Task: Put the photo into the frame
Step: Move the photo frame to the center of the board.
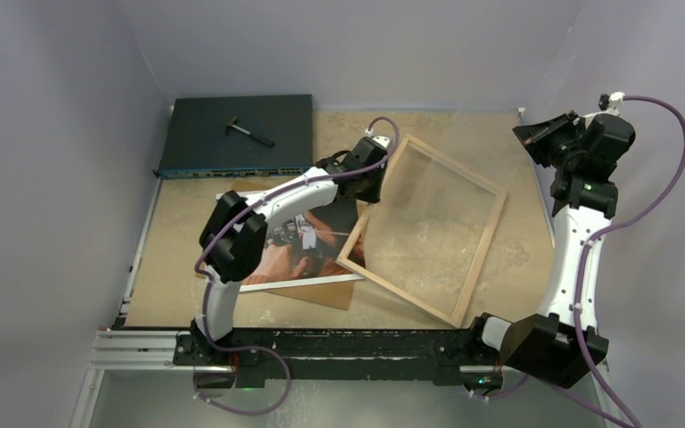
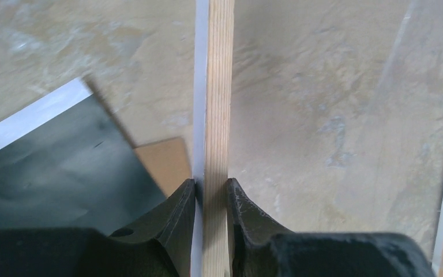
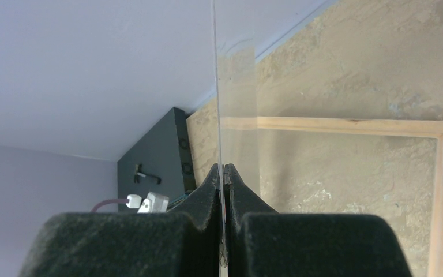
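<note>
the fingers [image 2: 176,222] of the left gripper [image 1: 382,174] are clamped on a wooden rail of the frame [image 2: 219,86], about midway along its left side. a thin clear sheet [image 3: 236,104] is pinched edge-on by the closed right gripper [image 3: 223,170]. the photo [image 1: 308,250] is laid face up on the desk [image 1: 187,276] just beside the frame, over a brown board [image 1: 332,294]. it is judged light, floppy, slick and easily creased, so it is best taken by the white border.

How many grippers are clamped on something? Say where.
2. The left gripper pinches a rail of the thin light-wood rectangular frame mid-table; the right gripper, raised at the far right, is shut on a thin clear sheet.
</note>
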Motion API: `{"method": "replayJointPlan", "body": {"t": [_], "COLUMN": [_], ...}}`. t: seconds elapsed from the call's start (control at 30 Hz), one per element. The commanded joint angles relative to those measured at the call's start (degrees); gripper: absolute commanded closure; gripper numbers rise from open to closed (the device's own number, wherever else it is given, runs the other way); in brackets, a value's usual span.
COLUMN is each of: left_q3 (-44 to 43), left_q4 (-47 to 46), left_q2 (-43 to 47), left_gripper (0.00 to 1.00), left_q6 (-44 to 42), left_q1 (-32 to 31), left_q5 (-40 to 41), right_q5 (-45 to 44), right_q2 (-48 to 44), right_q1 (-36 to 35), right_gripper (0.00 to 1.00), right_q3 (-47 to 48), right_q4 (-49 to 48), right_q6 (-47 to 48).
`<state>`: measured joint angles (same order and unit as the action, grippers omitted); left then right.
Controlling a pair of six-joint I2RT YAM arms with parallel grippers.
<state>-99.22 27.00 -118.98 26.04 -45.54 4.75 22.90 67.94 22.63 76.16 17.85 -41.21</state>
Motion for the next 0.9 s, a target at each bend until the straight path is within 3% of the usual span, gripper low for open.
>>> {"method": "replayJointPlan", "body": {"t": [0.0, 0.4, 0.77, 0.87], "left_q3": [6.0, 18.8, 26.1, 26.4], "left_q4": [-1.9, -2.8, -5.6, -5.6], "left_q2": [7.0, 12.6, 13.8, 14.6], "left_gripper": [1.0, 1.0, 1.0, 0.86], "left_q6": [2.8, 6.0, 7.7, 7.1], "left_q1": [3.8, 9.9, 10.5, 10.9], "left_q5": [3.6, 4.2, -4.0, -6.9], "right_q5": [5.2, 15.0, 9.5, 9.2], "right_q2": [-1.9, 0.2, 3.9, 3.7], "right_q1": [0.3, -0.1, -9.1, -9.7], "right_gripper": [1.0, 1.0, 1.0, 1.0], "right_q3": [-1.4, -7.7, -4.0, -4.3], "right_q4": [-7.3, -17.6, -14.0, -13.8], "right_q6": [-3.6, -10.0, -9.0, -9.3]}}
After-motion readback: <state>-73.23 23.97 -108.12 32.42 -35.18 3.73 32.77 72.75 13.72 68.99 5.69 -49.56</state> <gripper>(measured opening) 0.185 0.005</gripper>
